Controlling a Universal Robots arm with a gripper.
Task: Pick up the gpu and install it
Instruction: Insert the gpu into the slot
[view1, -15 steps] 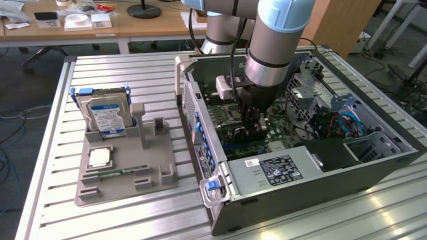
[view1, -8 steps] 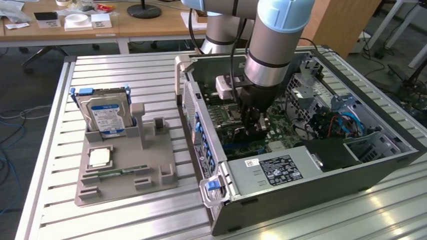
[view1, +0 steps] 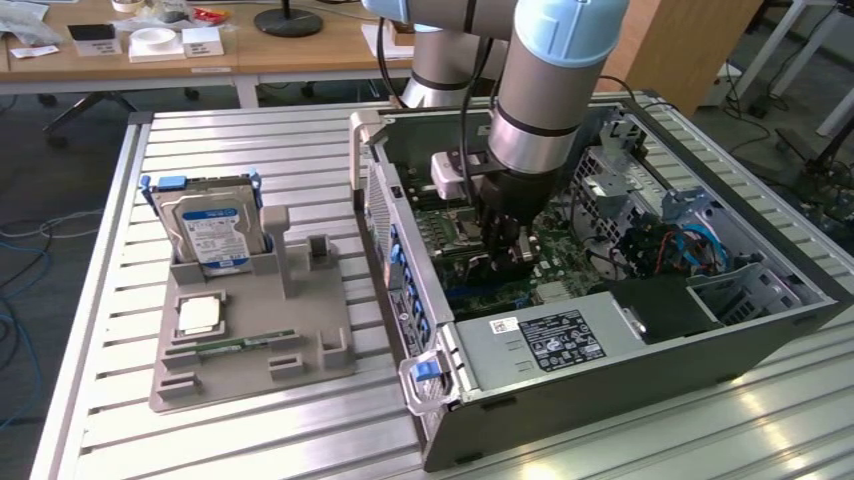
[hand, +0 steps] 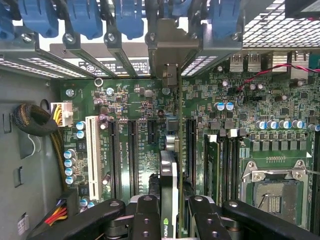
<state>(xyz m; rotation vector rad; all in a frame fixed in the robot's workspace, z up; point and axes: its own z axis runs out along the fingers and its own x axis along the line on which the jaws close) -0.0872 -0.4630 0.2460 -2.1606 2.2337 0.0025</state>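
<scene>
One gpu (hand: 169, 185) is held edge-on between the fingers (hand: 147, 220) of the gripper (hand: 170, 222), which is closed partway upon the card, inside the open computer case (view1: 747, 330). In the wrist view the card's metal bracket is seen at the rear slot openings, below the blue clips (hand: 82, 17) — its lower edge over the motherboard (hand: 280, 100) slots. On the grey holder (view1: 254, 350) outside the case are stood a hard drive (view1: 214, 235) and laid a memory stick (view1: 240, 343).
</scene>
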